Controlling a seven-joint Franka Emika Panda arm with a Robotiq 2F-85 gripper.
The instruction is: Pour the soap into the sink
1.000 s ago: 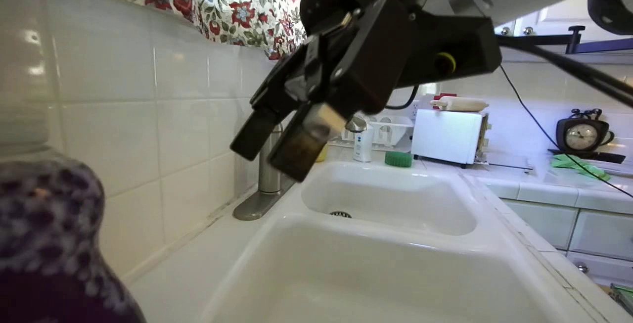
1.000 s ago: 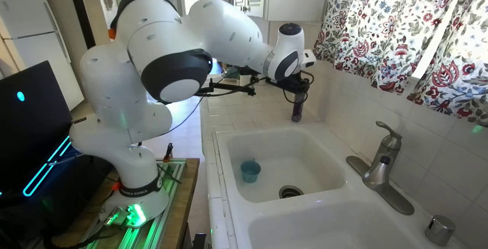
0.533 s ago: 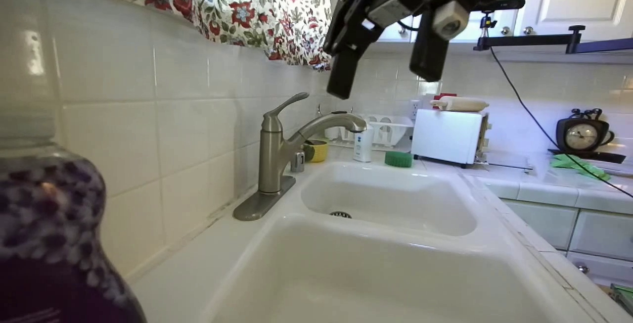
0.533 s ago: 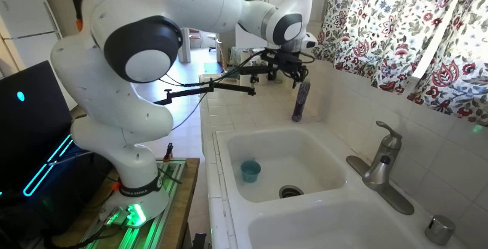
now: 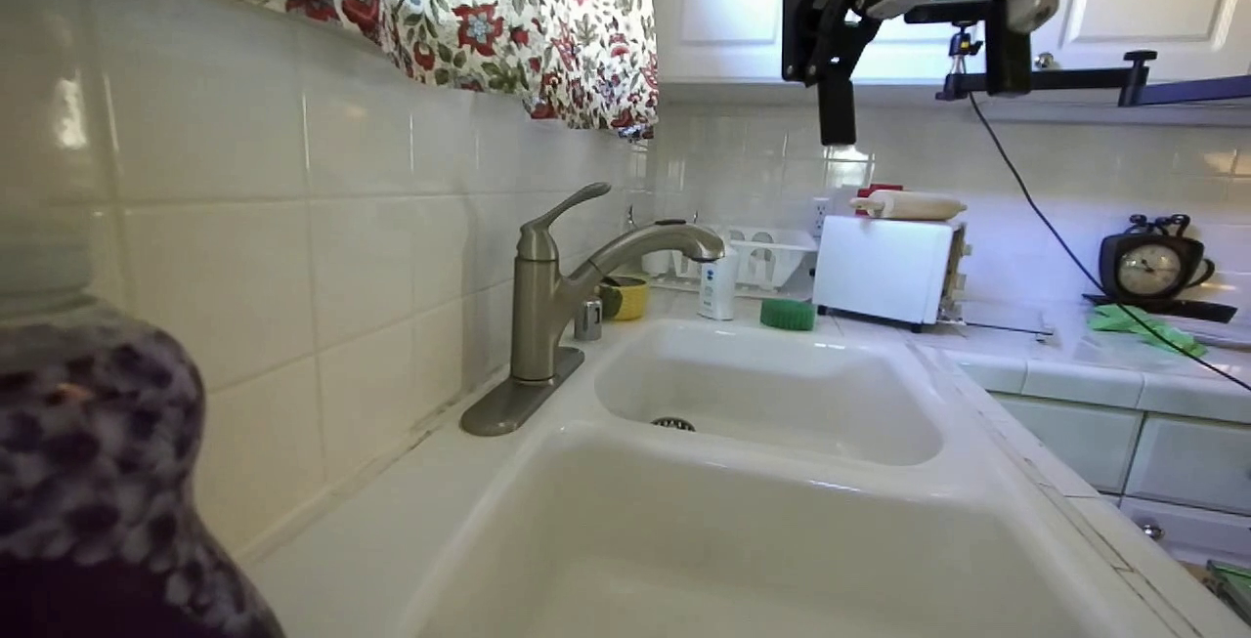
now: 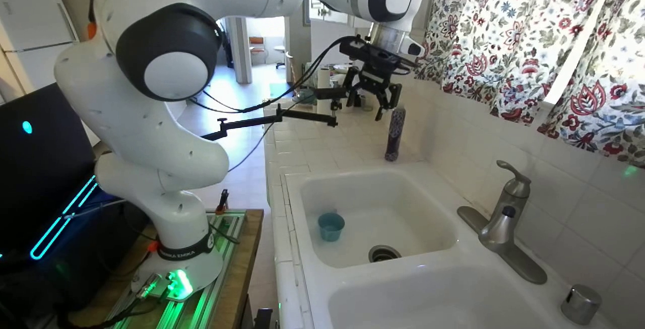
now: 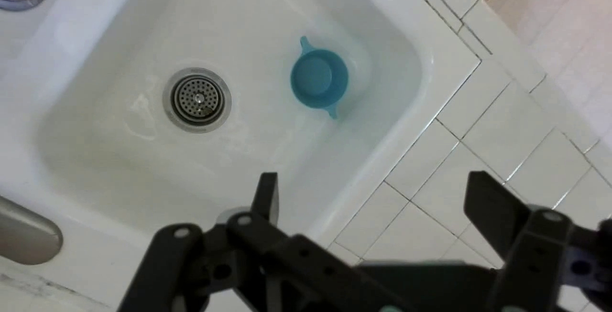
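Observation:
The soap, a tall bottle with a purple patterned label, stands on the counter at the sink's end, close to the wall. It is large and blurred at the left edge of an exterior view (image 5: 93, 482) and small in an exterior view (image 6: 395, 135). The white double-basin sink (image 5: 762, 459) shows in both exterior views (image 6: 313, 288) and in the wrist view (image 7: 444, 54). My gripper (image 6: 386, 106) is above the bottle's top and apart from it. In the wrist view my gripper (image 7: 370, 183) is open, with nothing between its fingers. The bottle is not clearly visible there.
A metal faucet (image 5: 535, 316) stands by the tiled wall. A teal cup (image 7: 319, 78) lies in a basin beside the drain (image 7: 197, 99). A black camera arm (image 6: 307, 116) reaches over the counter. A green brush (image 5: 787, 314) and white dish rack (image 5: 772, 262) are behind the sink.
My gripper has risen and drawn away from the bottle. Its fingers are still wide apart. The bottle stays on the counter, its top shifting slightly.

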